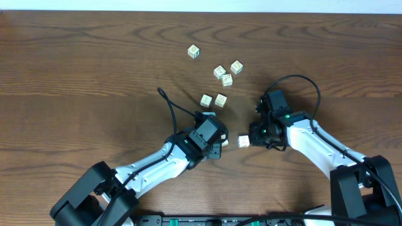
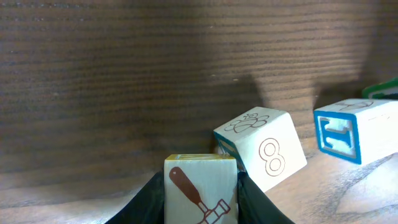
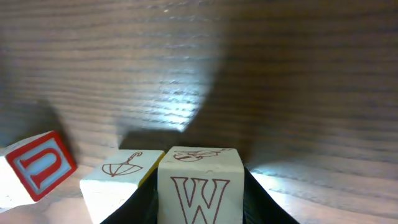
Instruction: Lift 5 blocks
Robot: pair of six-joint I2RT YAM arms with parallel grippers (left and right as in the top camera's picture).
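Far side: six loose blocks [image 1: 220, 99]; low-reaching left gripper [image 1: 221, 144] pinches a hammer block [image 2: 200, 190], right gripper [image 1: 249, 139] a W block [image 3: 199, 186].

W block [image 3: 199, 186] between right fingers [image 3: 255, 205] | red-framed U block [image 3: 37, 168] left of them | 8 block [image 2: 264, 149] right of left fingers [image 2: 252, 205], hammer-picture block [image 2: 200, 190] between them

A pale wooden cube with a brown letter W [image 3: 199, 186] sits tight between the two black fingers [image 3: 260, 200] of the right gripper [image 3: 199, 208]. Just beside it on the left is a pale cube with an umbrella drawn on top [image 3: 118, 177]. Farther left, a tipped cube with a red U [image 3: 37, 168] rests on the dark brown wooden table [image 3: 261, 74].
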